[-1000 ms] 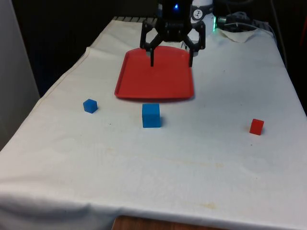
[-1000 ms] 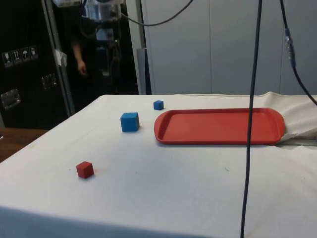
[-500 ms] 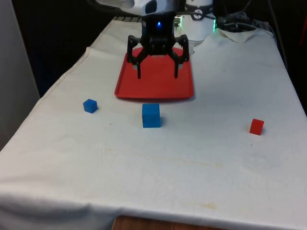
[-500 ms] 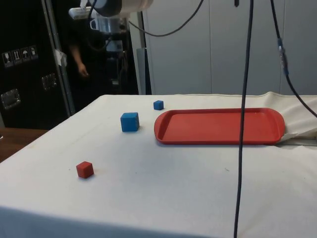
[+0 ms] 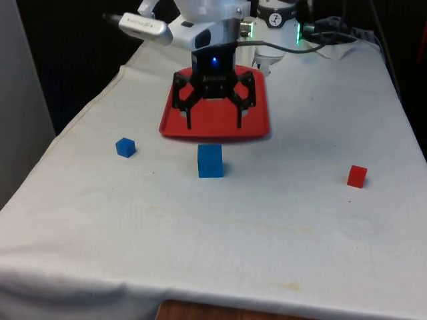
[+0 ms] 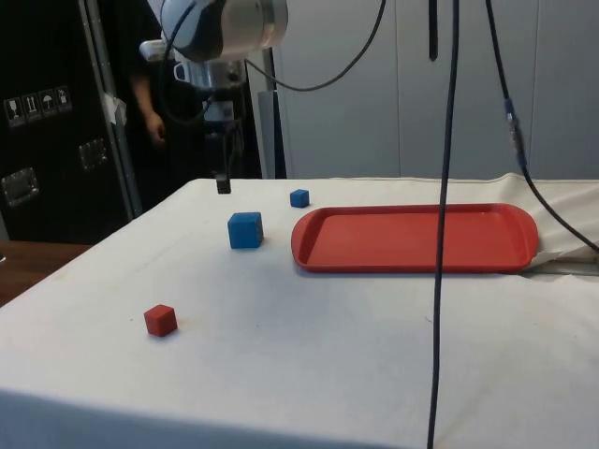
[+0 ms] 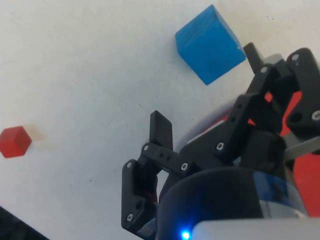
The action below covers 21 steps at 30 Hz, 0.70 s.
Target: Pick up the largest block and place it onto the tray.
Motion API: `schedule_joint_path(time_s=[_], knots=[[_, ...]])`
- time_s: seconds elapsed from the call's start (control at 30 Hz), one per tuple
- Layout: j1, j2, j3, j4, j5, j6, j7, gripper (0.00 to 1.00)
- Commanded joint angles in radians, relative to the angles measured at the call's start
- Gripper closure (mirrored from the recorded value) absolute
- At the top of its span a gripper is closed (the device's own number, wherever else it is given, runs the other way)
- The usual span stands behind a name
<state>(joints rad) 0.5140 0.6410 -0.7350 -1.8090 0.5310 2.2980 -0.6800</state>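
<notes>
red tray [image 5: 215, 120] held no blocks | blocks: 2 blue, 1 red | large blue block [image 5: 210, 161] sat on white cloth [image 5: 200, 227] at tray's 6 o'clock, front view | gripper [image 5: 213, 124] fingers spread apart, nothing held, above cloth by large blue block | person [image 6: 150, 84] by dark cabinets [image 6: 47, 112]

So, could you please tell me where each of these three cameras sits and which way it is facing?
Front view: at the table's near end, looking along it at the red tray; the arm and its open gripper hang roughly above the large blue block.
Side view: beside the table, looking across it; the gripper hangs over the cloth, a person stands behind.
Wrist view: on the wrist, looking down past the fingers at the cloth.
All three share the large blue block and the red block.
</notes>
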Motion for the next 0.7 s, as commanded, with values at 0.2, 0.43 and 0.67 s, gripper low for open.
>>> schedule_joint_path(time_s=[0.2, 0.43, 0.67], knots=[[-0.012, 0.033, 0.008, 0.002, 0.025, 0.01, -0.019, 0.0], [-0.013, 0.06, 0.005, 0.005, 0.04, 0.018, -0.03, 0.0], [-0.017, 0.079, 0.009, 0.004, 0.049, 0.031, -0.037, 0.0]])
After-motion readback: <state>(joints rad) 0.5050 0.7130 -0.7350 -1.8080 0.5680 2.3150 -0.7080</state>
